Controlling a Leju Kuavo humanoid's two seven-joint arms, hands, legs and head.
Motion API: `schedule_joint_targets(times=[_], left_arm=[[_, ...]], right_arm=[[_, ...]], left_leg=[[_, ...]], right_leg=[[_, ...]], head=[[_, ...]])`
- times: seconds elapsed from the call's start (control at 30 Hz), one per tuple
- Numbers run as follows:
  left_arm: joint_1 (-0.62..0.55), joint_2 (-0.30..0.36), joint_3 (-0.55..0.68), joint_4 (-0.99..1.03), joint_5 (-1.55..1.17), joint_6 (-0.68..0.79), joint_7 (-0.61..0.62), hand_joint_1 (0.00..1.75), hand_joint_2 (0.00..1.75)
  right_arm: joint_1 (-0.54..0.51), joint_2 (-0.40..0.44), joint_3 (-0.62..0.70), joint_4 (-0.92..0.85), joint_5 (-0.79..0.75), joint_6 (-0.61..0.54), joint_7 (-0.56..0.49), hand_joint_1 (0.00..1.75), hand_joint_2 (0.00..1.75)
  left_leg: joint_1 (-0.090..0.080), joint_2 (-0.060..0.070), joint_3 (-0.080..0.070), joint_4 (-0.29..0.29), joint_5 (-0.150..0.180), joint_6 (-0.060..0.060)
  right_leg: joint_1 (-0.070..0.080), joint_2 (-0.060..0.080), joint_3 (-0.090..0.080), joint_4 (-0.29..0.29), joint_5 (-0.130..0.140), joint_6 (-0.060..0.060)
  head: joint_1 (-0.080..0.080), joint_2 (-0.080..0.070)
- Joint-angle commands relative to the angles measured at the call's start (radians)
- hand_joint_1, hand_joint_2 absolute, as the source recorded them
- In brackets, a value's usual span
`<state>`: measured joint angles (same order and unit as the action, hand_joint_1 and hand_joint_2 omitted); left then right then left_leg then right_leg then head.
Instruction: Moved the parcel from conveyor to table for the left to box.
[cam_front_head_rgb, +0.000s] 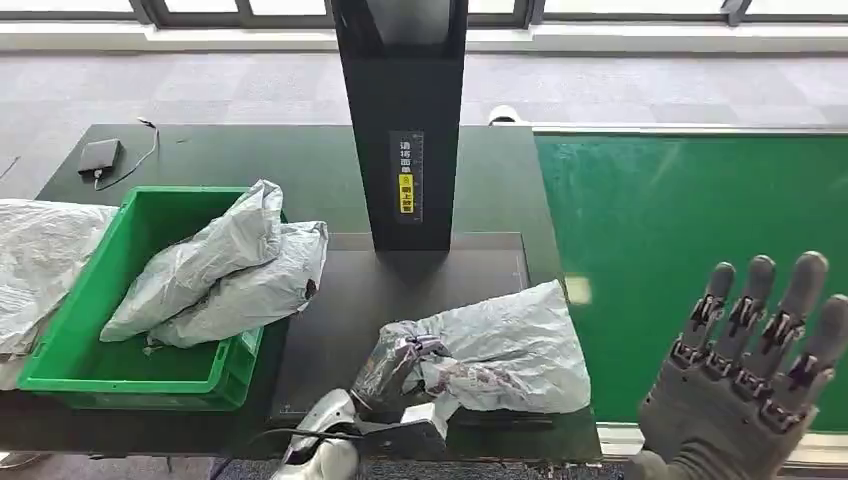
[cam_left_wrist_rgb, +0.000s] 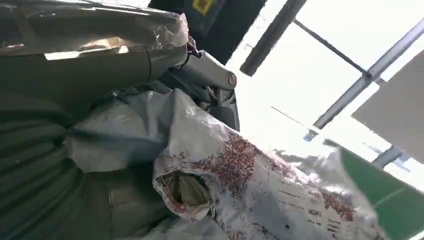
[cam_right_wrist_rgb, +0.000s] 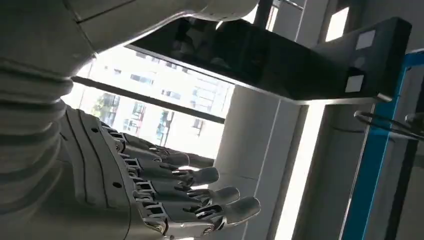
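Observation:
A crumpled grey plastic parcel (cam_front_head_rgb: 500, 345) lies on the dark table (cam_front_head_rgb: 340, 300) near its front edge, beside the green conveyor (cam_front_head_rgb: 690, 220). My left hand (cam_front_head_rgb: 395, 370) grips the parcel's near-left corner from over the table edge. Close up, the left wrist view has the parcel (cam_left_wrist_rgb: 250, 185) with red print bunched against the left hand (cam_left_wrist_rgb: 200, 75). My right hand (cam_front_head_rgb: 755, 380) is raised over the conveyor's near edge, fingers straight and apart, holding nothing. The right hand (cam_right_wrist_rgb: 165, 195) is seen against windows in the right wrist view.
A green box (cam_front_head_rgb: 80, 330) stands at the left of the table with two grey parcels (cam_front_head_rgb: 225, 270) in it. More grey plastic (cam_front_head_rgb: 35, 260) lies left of the box. A black upright column (cam_front_head_rgb: 405, 120) rises behind the parcel. A small black device (cam_front_head_rgb: 100, 157) with a cable lies far left.

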<state>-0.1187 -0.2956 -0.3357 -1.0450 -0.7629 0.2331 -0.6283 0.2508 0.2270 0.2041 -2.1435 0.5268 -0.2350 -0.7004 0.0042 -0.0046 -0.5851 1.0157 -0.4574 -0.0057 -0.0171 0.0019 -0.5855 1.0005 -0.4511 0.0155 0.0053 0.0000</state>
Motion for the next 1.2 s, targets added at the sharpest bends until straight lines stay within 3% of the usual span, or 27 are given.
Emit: schedule_joint_targets(times=[0.03,0.53,0.73,0.93,0.97,1.0,1.2], left_arm=[[0.085,-0.03,0.105,-0.21,0.013,0.01,-0.004,1.75,1.75],[0.088,-0.036,0.107,-0.21,0.015,0.022,-0.012,1.75,1.75],[0.203,-0.029,0.165,-0.587,0.037,0.095,-0.032,1.75,1.75],[0.253,-0.041,0.272,-0.798,0.018,0.171,-0.061,1.75,1.75],[0.242,0.021,0.246,-0.866,-0.024,0.297,-0.07,1.75,1.75],[0.237,0.037,0.254,-0.922,-0.015,0.303,-0.07,1.75,1.75],[0.17,0.079,0.237,-1.009,-0.017,0.331,-0.068,1.75,1.75]], right_arm=[[-0.022,0.007,-0.041,0.054,-0.005,0.001,0.002,0.0,1.75],[-0.019,0.008,-0.044,0.051,-0.007,0.004,0.002,0.0,1.75],[-0.019,0.046,-0.111,0.031,-0.044,0.049,0.002,0.0,1.75],[-0.009,0.075,-0.197,0.01,-0.127,0.063,0.002,0.0,1.75],[-0.009,0.084,-0.234,-0.005,-0.183,0.074,0.002,0.0,1.75],[-0.006,0.086,-0.26,-0.012,-0.214,0.088,0.002,0.0,1.75],[-0.009,0.114,-0.326,-0.03,-0.265,0.108,0.002,0.0,1.75]], left_leg=[[0.001,0.003,0.002,-0.002,-0.001,0.0],[0.0,0.002,0.002,-0.002,0.0,0.0],[0.001,0.004,0.0,0.0,-0.002,0.0],[0.001,0.003,0.0,0.0,-0.002,0.0],[0.001,0.003,-0.001,0.001,-0.001,0.0],[0.001,0.002,-0.001,0.001,-0.001,-0.001],[0.002,-0.002,-0.002,0.0,0.0,-0.001]], right_leg=[[0.001,0.002,0.001,-0.002,0.0,-0.001],[0.001,0.001,0.002,-0.002,0.0,-0.001],[0.001,0.003,-0.001,-0.001,0.0,-0.001],[0.002,0.002,0.0,-0.001,-0.001,-0.002],[0.001,0.002,-0.001,0.0,-0.001,-0.002],[0.001,0.001,-0.002,0.0,-0.001,-0.002],[0.002,-0.003,-0.001,0.0,-0.002,-0.003]], head=[[0.0,0.0],[0.0,0.0],[0.0,0.0],[0.0,0.0],[0.0,0.0],[0.0,0.0],[0.0,0.0]])
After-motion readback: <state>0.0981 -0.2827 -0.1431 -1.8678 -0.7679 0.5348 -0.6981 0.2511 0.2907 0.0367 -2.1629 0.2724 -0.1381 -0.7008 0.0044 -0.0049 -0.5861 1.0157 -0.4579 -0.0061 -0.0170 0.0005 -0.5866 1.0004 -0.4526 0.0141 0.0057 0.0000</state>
